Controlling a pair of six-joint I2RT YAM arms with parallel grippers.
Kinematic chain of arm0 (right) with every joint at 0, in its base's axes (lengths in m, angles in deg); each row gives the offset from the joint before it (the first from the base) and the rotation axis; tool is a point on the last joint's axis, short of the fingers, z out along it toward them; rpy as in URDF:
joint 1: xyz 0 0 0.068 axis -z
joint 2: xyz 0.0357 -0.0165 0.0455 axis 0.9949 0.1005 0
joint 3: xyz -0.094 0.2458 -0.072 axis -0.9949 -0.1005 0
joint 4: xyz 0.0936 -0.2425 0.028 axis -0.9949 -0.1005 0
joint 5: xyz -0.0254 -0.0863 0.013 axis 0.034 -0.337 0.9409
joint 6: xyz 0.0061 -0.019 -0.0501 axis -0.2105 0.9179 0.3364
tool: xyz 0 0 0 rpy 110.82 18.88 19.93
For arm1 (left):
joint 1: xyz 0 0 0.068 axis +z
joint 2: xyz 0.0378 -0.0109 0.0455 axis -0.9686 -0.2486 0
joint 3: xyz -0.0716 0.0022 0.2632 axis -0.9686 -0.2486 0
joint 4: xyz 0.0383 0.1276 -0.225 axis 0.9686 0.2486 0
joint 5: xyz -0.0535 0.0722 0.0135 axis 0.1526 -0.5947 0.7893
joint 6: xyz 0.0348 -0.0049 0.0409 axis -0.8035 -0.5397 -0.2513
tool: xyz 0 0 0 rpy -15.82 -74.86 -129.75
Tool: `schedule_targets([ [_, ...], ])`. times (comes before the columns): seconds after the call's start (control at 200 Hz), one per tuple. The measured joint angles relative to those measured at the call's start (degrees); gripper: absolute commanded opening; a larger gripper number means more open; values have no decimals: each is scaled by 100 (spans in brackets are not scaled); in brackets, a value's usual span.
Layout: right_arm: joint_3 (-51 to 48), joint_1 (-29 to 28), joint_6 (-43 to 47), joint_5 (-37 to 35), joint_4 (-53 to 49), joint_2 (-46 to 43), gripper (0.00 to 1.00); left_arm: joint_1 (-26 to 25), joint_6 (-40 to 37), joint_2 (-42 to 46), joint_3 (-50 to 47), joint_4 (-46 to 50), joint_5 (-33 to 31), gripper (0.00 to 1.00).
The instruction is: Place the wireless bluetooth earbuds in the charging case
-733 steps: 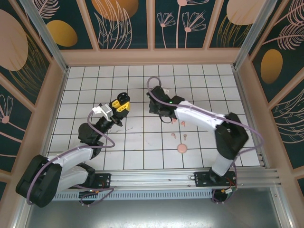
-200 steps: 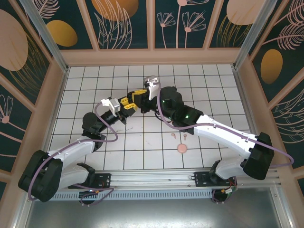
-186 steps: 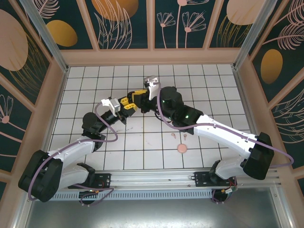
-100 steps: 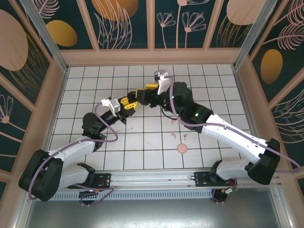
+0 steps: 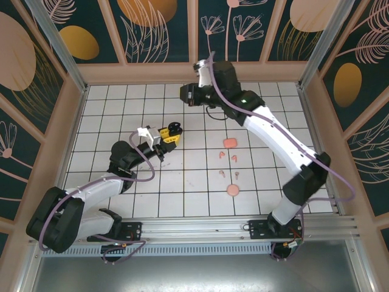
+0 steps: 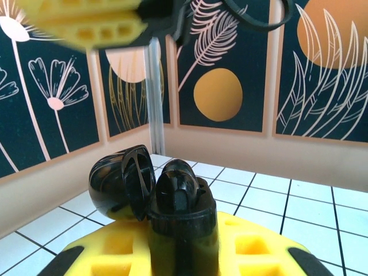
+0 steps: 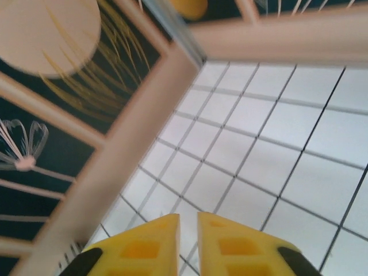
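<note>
My left gripper (image 5: 169, 135) is shut on a black charging case (image 5: 175, 127) and holds it above the tiled floor. In the left wrist view the case (image 6: 184, 236) stands upright between the yellow fingers (image 6: 259, 247), its lid (image 6: 118, 181) flipped open to the left. A black earbud (image 6: 175, 192) sits in the case's top. Several pale pink earbuds (image 5: 220, 156) lie loose on the tiles right of centre. My right gripper (image 5: 185, 95) hangs high near the back wall, well apart from the case. Its yellow fingertips (image 7: 188, 221) are nearly together with nothing between them.
A pink case (image 5: 229, 143) lies on the tiles just above the loose pink buds, and a round pink case (image 5: 233, 190) lies nearer the front. Patterned walls (image 5: 194, 70) enclose the floor on three sides. A metal rail (image 5: 243, 225) runs along the front.
My right arm has pulled away from the left gripper and swung up to the back wall, its fingers now shut and empty. The left gripper has shifted slightly right, keeping hold of the black case.
</note>
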State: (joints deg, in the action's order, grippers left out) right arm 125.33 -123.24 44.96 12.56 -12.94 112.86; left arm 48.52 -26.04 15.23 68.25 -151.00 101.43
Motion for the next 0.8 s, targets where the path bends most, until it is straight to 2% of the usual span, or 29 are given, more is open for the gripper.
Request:
schedule_targets([
  [0.045,153,-9,61,131,-243,227,7,2,-44,-9,0,24,37,0],
  [0.165,302,-9,122,413,-754,564,6,2,-107,-35,7,81,129,0],
  [0.375,289,-101,240,782,-1196,599,5,2,-203,-153,149,146,223,0],
  [0.5,118,-264,313,868,-1270,573,1,0,-219,-197,223,186,330,0],
  [0.711,-485,-291,391,728,-1231,74,0,-83,-260,-234,223,404,553,0],
  [0.801,-820,-326,343,713,-1266,-354,1,-63,-249,-284,238,398,422,0],
])
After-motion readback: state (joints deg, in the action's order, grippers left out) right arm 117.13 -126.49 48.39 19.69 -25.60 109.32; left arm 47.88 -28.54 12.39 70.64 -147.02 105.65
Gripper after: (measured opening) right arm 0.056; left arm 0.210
